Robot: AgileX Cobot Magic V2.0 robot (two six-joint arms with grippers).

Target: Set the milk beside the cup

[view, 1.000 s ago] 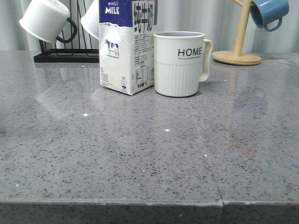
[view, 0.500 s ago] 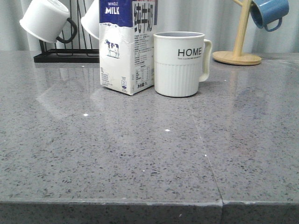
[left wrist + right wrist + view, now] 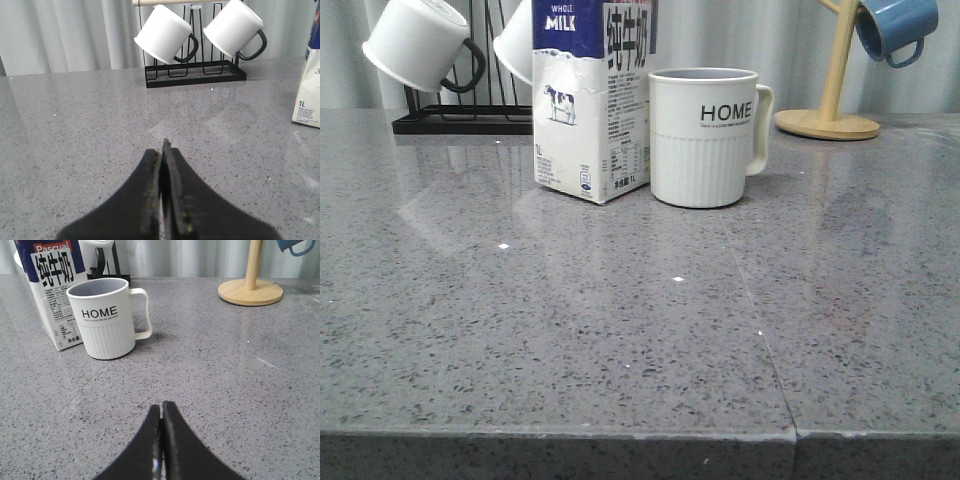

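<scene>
The left end effector (image 3: 161,165) has its black fingers pressed together, gripping nothing, low over the grey speckled counter (image 3: 620,330). From it, in its wrist view, the milk (image 3: 309,85) shows only as a carton edge at about 2 o'clock, well apart, and a black wire rack (image 3: 195,75) with two white mugs with black handles (image 3: 165,32) stands at 12 o'clock, far off. The right end effector (image 3: 161,427) is likewise closed and empty. In its wrist view the cup (image 3: 106,317) sits at 11 o'clock, apart from the tips, with the milk just beyond it at 10 o'clock.

In the front view the milk (image 3: 590,100) stands upright, dark blue above and white below, with "WHOLE MILK" lettering, a small cow and Chinese characters. The cup (image 3: 705,135) is just beside it at its 3 o'clock, white, ribbed below, marked "HOME", handle pointing to 3 o'clock. Whether they touch is unclear. A wooden stand (image 3: 835,90) holding a blue mug (image 3: 895,25) rises at 2 o'clock.
</scene>
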